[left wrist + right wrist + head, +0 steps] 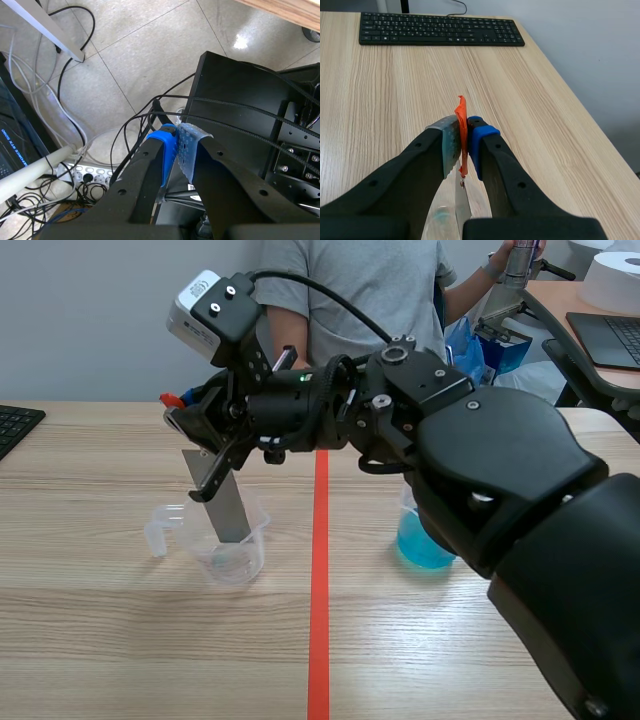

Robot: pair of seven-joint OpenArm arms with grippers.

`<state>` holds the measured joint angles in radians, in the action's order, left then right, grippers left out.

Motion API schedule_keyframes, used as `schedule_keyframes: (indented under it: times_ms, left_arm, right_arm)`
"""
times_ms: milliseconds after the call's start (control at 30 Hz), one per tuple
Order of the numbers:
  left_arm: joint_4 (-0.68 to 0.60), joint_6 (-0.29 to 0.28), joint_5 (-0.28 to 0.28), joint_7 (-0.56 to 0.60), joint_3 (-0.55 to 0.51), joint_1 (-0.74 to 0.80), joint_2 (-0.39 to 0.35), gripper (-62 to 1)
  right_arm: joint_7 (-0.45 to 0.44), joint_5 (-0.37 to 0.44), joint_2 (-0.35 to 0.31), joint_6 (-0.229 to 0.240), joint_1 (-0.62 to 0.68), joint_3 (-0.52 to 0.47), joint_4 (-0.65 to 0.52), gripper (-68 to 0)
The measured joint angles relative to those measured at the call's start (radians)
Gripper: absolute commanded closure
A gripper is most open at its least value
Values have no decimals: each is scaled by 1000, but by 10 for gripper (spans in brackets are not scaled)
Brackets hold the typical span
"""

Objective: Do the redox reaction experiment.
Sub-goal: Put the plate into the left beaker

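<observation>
Metal strip [226, 508] sits tilted in clear beaker [243, 558], pinched by right gripper [464, 141], arm across centre; left gripper [179, 145] closed empty, facing floor [130, 55].

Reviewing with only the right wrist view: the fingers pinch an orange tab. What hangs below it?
Observer: A grey metal strip, its lower end standing inside a clear beaker.
Operator: Any other vessel on the table?
Observer: Yes, a beaker of blue liquid, on the other side of the red tape line.
Operator: And the left arm?
Observer: Off the table; the left gripper is shut on nothing, above floor cables.
</observation>
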<state>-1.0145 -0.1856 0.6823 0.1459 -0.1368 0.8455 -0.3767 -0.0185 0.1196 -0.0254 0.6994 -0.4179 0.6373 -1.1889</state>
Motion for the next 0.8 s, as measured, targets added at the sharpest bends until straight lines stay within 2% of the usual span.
schedule_keyframes:
  times_ms: [100, 333, 433, 533, 633, 700, 800]
  left_arm:
    - [0, 0, 0, 0, 0, 0, 0, -36]
    - [0, 0, 0, 0, 0, 0, 0, -36]
    - [0, 0, 0, 0, 0, 0, 0, -36]
    - [0, 0, 0, 0, 0, 0, 0, -36]
    - [0, 3, 0, 0, 0, 0, 0, -50]
    - [0, 11, 0, 0, 0, 0, 0, -81]
    - [0, 12, 0, 0, -1, 0, 0, -138]
  right_arm:
    - [-16, -3, 0, 0, 0, 0, 9, -13]
    - [-66, -84, 0, -3, 0, 35, 32, -13]
    - [-74, -95, 0, -3, 0, 52, 33, -18]
    - [-74, -98, 0, -3, 0, 52, 33, -121]
    - [-74, -100, 0, 7, 0, 52, 33, -307]
    - [-74, -105, 0, 27, 0, 52, 33, -405]
    - [-113, -105, -2, 41, 0, 72, 33, -489]
